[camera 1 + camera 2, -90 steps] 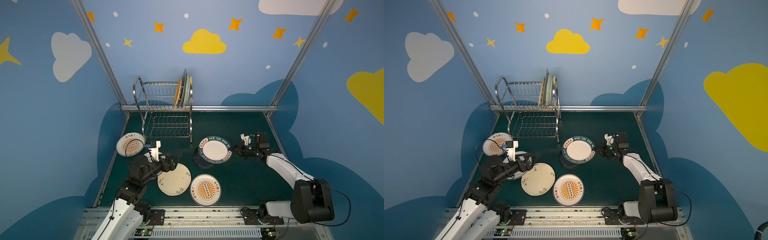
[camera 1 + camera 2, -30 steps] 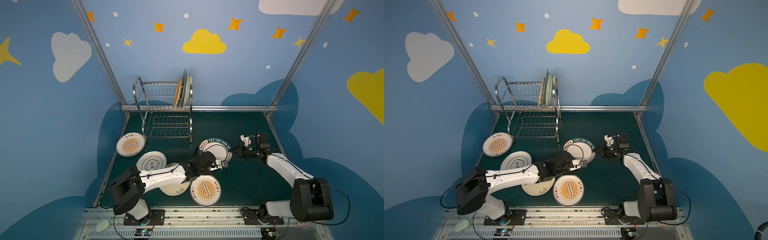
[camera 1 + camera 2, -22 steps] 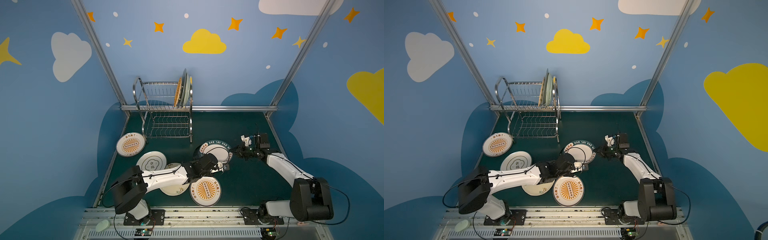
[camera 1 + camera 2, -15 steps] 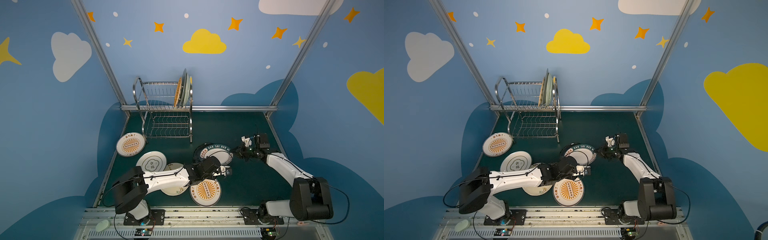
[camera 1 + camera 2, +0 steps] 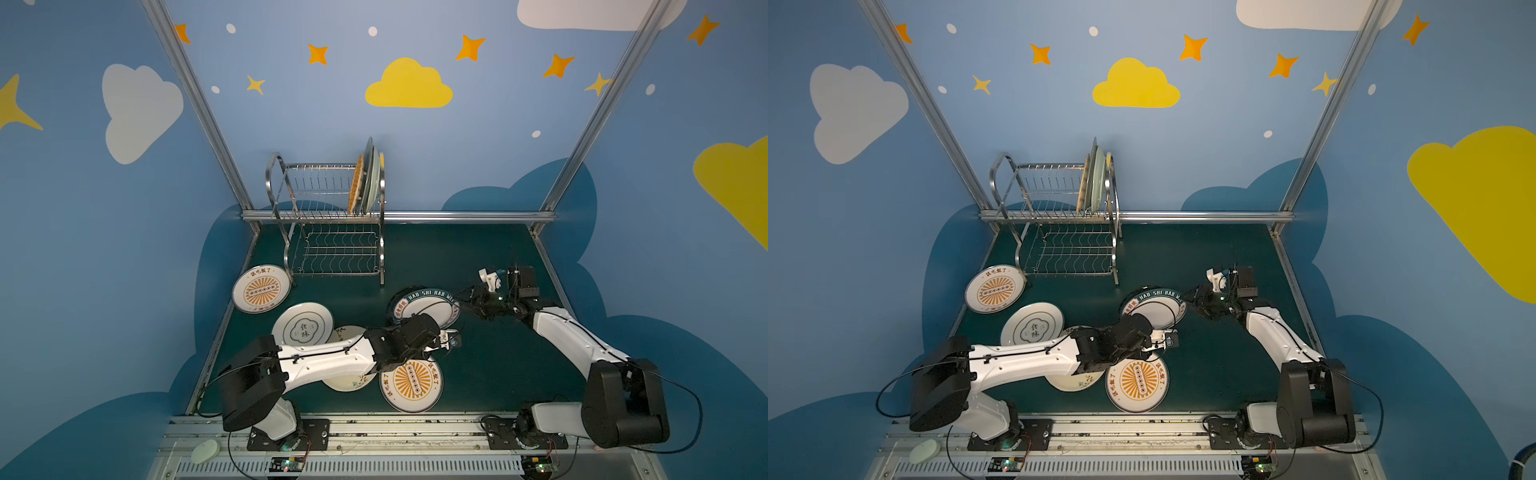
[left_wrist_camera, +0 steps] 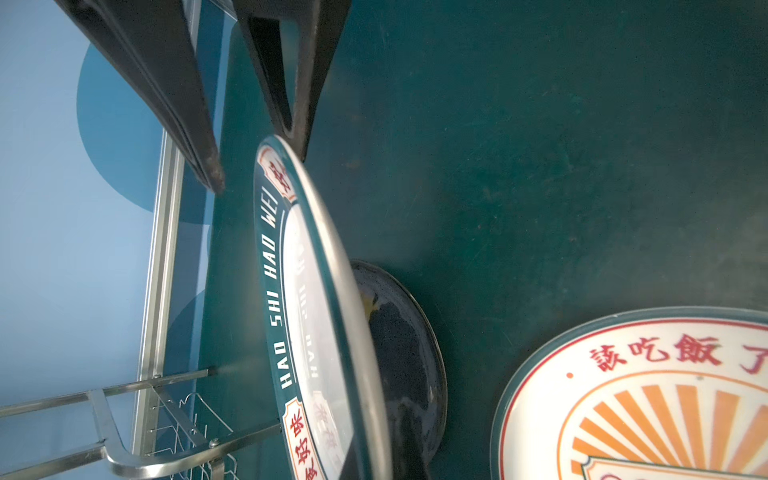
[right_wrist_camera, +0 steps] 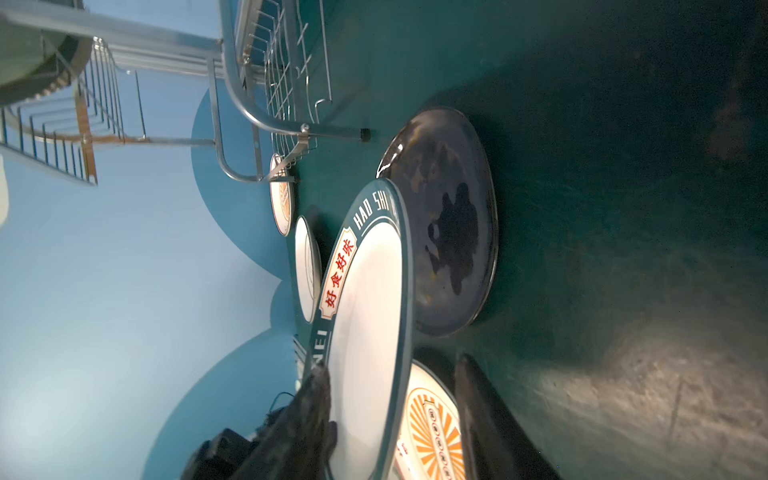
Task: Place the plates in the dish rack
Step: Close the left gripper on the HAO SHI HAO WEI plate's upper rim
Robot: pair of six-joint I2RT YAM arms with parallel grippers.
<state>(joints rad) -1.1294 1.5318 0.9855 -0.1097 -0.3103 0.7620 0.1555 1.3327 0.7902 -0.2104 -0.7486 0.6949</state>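
Three plates (image 5: 371,178) in the dish rack (image 5: 274,183), five loose; my left gripper (image 5: 434,328) clamps the teal-rimmed plate (image 5: 436,309), right gripper (image 5: 464,300) open.

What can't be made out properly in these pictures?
Standing plates in the shiny steel-wire dish rack: edge-on in both top views; faces and count unclear.
Round cream floral plate: mostly covered by the left arm in both top views.
Round black plate: mostly hidden in both top views by the tilted teal-rimmed white round plate.
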